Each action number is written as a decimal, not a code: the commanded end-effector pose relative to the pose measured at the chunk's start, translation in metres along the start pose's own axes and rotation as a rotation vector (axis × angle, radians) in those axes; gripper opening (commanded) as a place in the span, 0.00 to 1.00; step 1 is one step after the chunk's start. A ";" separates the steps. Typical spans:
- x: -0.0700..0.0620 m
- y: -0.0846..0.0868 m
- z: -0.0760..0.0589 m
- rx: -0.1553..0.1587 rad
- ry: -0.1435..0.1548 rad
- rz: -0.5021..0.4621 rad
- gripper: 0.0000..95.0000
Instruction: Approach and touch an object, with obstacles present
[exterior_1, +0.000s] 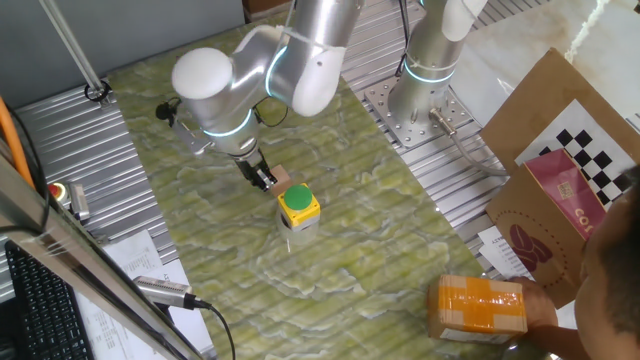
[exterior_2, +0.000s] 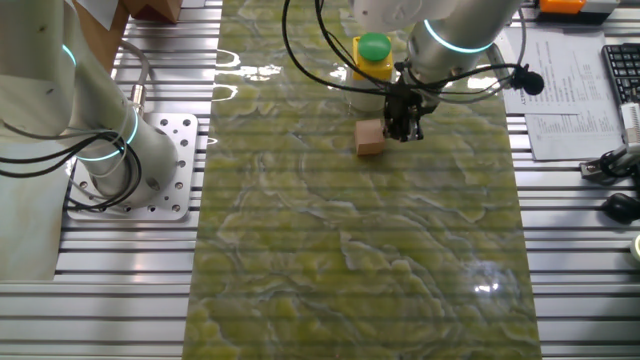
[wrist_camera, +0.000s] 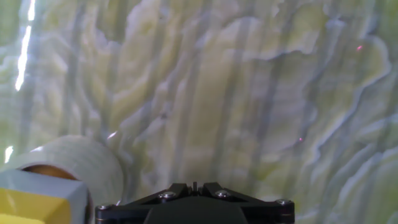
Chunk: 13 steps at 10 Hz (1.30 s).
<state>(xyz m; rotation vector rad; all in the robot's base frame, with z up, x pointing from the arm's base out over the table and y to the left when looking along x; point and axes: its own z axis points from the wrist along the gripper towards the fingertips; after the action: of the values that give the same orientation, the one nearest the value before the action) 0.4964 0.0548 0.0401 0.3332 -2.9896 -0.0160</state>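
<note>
The small wooden block (exterior_2: 370, 137) lies on the desk (exterior_2: 360, 260), just beside the gripper (exterior_2: 403, 131) and near the yellow button box (exterior_2: 372, 56). Gripper closure cannot be determined. The block appears light, rigid and easily displaced; contact its top face gently.

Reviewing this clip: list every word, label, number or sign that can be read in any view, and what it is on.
"CO", partial yellow letters, cut off: on the pink box in the brown carton.
Printed sheets beside the keyboard: text too small to read.
Papers at the table's edge: too small to read.
Checkerboard sheet: pattern only, no text.
Button box: no legible marking.
</note>
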 end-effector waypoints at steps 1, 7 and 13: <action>-0.017 -0.001 -0.007 0.000 -0.003 -0.004 0.00; -0.036 -0.024 -0.041 0.018 -0.030 -0.044 0.00; -0.031 -0.034 -0.054 0.022 -0.065 -0.010 0.00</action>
<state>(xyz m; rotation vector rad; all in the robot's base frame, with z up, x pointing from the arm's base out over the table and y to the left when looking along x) 0.5393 0.0277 0.0889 0.3695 -3.0670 0.0029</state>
